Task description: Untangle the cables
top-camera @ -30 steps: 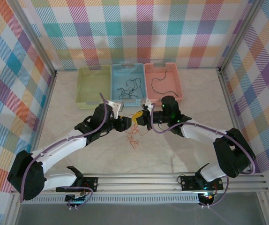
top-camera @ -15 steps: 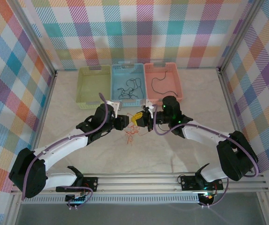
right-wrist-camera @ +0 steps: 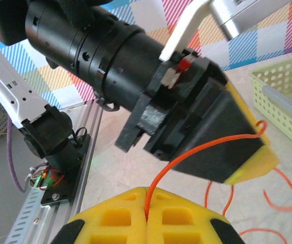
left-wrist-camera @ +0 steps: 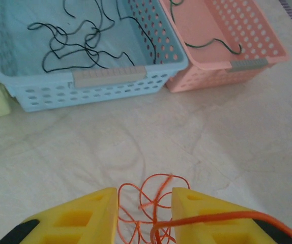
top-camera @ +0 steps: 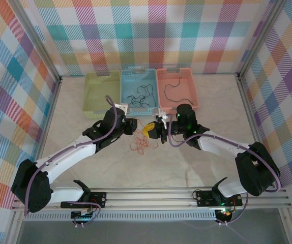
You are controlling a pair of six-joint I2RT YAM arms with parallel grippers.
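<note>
The orange-red cable [top-camera: 143, 144] lies in loose loops on the table between the two arms. My right gripper [right-wrist-camera: 147, 190] is shut on one strand of it, and that strand arcs up across the left gripper's finger. My left gripper [left-wrist-camera: 145, 193] hangs over the loops [left-wrist-camera: 153, 201] with a clear gap between its yellow fingers, one strand draped over the right finger [left-wrist-camera: 212, 216]. In the top view the left gripper [top-camera: 135, 127] and right gripper [top-camera: 147, 131] nearly touch. A black cable [left-wrist-camera: 75, 43] lies in the blue basket, the short black cable [left-wrist-camera: 212, 44] in the pink one.
Three baskets stand in a row at the back: yellow-green [top-camera: 103, 94], blue [top-camera: 127, 94] and pink [top-camera: 193, 91]. The blue basket's front wall [left-wrist-camera: 110, 81] is close ahead of the left gripper. Aluminium rails [top-camera: 151, 195] run along the near edge.
The left gripper has moved away from the near edge toward the baskets, and its jaws have narrowed. The orange-red loops have shifted and bunched below the grippers. The right gripper stays shut.
</note>
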